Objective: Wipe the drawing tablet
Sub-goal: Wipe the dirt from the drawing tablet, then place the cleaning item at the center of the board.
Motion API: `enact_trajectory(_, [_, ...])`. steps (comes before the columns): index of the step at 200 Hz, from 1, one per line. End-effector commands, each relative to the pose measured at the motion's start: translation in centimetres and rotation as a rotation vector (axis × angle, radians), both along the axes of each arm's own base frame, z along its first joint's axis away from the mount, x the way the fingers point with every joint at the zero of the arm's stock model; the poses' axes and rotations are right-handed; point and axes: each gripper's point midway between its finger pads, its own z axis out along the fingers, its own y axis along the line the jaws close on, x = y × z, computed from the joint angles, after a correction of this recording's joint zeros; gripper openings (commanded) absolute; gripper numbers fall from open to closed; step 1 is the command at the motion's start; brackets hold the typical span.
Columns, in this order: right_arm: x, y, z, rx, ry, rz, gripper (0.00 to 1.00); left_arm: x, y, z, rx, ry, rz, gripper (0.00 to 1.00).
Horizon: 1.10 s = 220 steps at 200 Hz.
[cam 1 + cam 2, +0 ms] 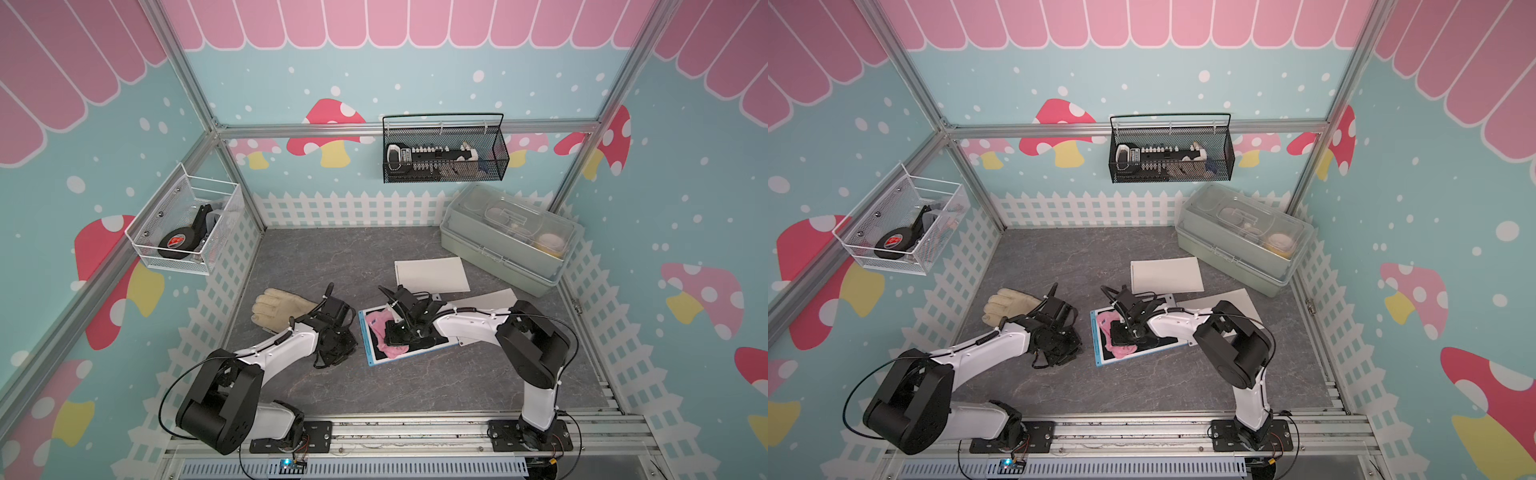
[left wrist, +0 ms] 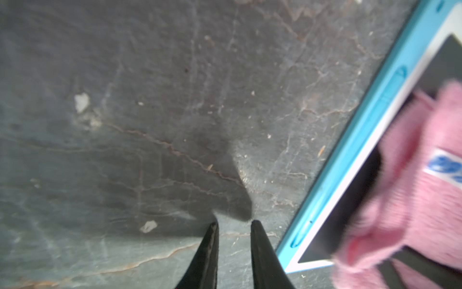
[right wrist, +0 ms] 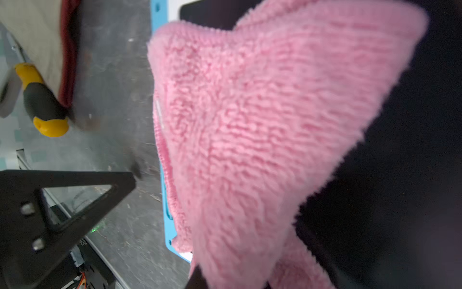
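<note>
— Wiping is the step in hand, I'd say. The right pincer (image 1: 395, 337) is pressed together on a bunch of the pink cloth (image 3: 250, 125). The cloth drapes from its tips onto the drawing tablet (image 1: 379, 354), which lies flat directly under it.

— And the other arm?

— The left pincer (image 2: 234, 224) has its tips a little apart with nothing between them. They point down at the grey tabletop (image 2: 150, 125), touching it or just above, I can't say which. The tablet's blue frame runs just beside those tips, on the side toward the right pincer, and doesn't seem to touch them. A pale glove (image 1: 278, 309) lies on the opposite side of that pincer, away from the tablet.

— How much of the screen is done?

— I can't tell from here. The cloth covers the end of the dark screen nearest the left pincer, and most of the rest is hidden under the right arm. I can't make out any marks either way.

— So what next?

— My guess is to drag the cloth along the screen with a firm grip and some downward pressure, so the pile rubs instead of skimming. The tablet looks loose on the table and may slide, so the left pincer could usefully brace the frame's edge.
</note>
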Motion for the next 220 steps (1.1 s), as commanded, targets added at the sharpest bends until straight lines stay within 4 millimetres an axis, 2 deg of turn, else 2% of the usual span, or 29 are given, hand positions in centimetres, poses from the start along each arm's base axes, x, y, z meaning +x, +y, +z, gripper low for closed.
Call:
enact_trajectory(1, [-0.1,-7.1,-0.7,-0.134,0.019,-0.101,0.00,-2.6,2.9,-2.5,0.158,0.121,0.033,0.24])
enact_trajectory(16, [-0.1,-10.4,-0.5,-0.142,0.024,-0.157,0.00,-2.2,2.8,-2.4,0.163,0.125,0.027,0.24])
enact_trajectory(41, [0.0,-12.8,1.0,-0.124,0.009,-0.192,0.00,-0.8,2.1,-1.2,0.139,0.077,0.025,0.25])
enact_trajectory(51, [0.2,-14.1,1.9,-0.155,-0.013,-0.209,0.00,-0.2,0.9,-0.3,0.115,0.045,-0.003,0.28])
enact_trajectory(75, [0.0,-20.7,1.9,-0.284,-0.012,-0.345,0.00,1.4,-1.9,1.7,0.055,-0.016,-0.053,0.33])
enact_trajectory(92, [-0.6,-25.6,1.7,-0.365,0.004,-0.469,0.00,1.9,-3.4,2.2,0.040,-0.024,-0.071,0.34])
enact_trajectory(106, [-1.1,-28.8,1.9,-0.423,-0.009,-0.552,0.09,2.3,-4.0,2.1,0.037,-0.023,-0.074,0.34])
enact_trajectory(120, [-1.6,-31.0,1.7,-0.452,-0.010,-0.618,0.21,2.6,-4.4,1.9,0.034,-0.023,-0.076,0.34])
enact_trajectory(140, [-2.2,-32.6,0.8,-0.462,0.031,-0.682,0.35,3.0,-5.0,1.7,0.034,-0.022,-0.099,0.34])
enact_trajectory(163, [-2.3,-32.8,-0.1,-0.451,0.068,-0.698,0.45,2.6,-5.0,0.6,0.053,0.012,-0.112,0.34])
enact_trajectory(189, [-1.3,-32.9,1.1,-0.441,0.027,-0.708,0.50,2.3,-4.8,-0.3,0.069,0.035,-0.120,0.34])
enact_trajectory(220, [0.1,-32.9,3.5,-0.455,-0.058,-0.668,0.53,2.3,-4.6,-0.3,0.076,0.030,-0.113,0.34])
